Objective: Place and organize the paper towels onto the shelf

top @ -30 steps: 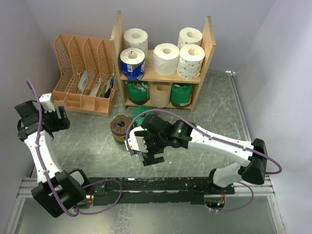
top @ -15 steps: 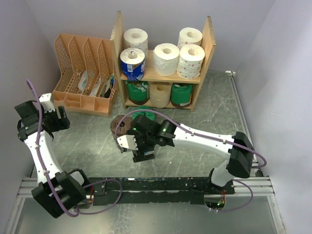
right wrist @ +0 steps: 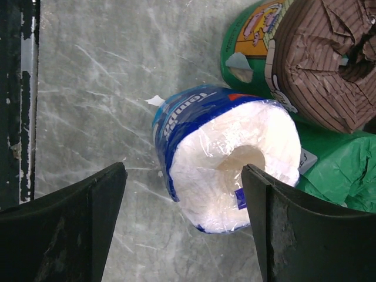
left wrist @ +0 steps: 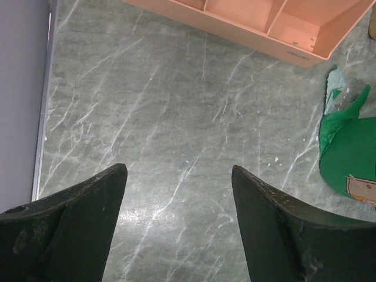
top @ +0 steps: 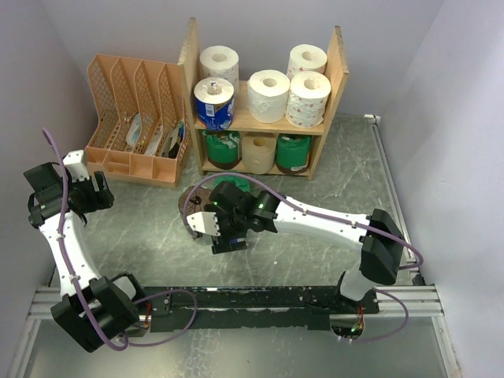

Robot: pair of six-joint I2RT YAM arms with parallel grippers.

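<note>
The wooden shelf (top: 334, 75) stands at the back. Its top tier holds several rolls, white, patterned and one blue (top: 213, 102). The lower tier holds two green rolls and a cream one (top: 258, 151). A blue-wrapped white roll (right wrist: 229, 155) stands upright on the table. My right gripper (right wrist: 183, 170) is open and straddles it, with the fingers apart from it. In the top view the right gripper (top: 214, 235) hides this roll. A brown roll (right wrist: 326, 64) and a green roll (right wrist: 249, 53) lie just beyond. My left gripper (left wrist: 177, 170) is open and empty over bare table.
A peach slotted file organizer (top: 134, 118) stands left of the shelf, and its base shows in the left wrist view (left wrist: 258, 23). A green-wrapped roll (left wrist: 352, 153) lies at the right edge of the left wrist view. A black rail (top: 260, 299) runs along the near edge.
My right arm has swung left and a little back, so its open gripper now sits over the blue roll beside the brown roll. The left arm has not moved.
</note>
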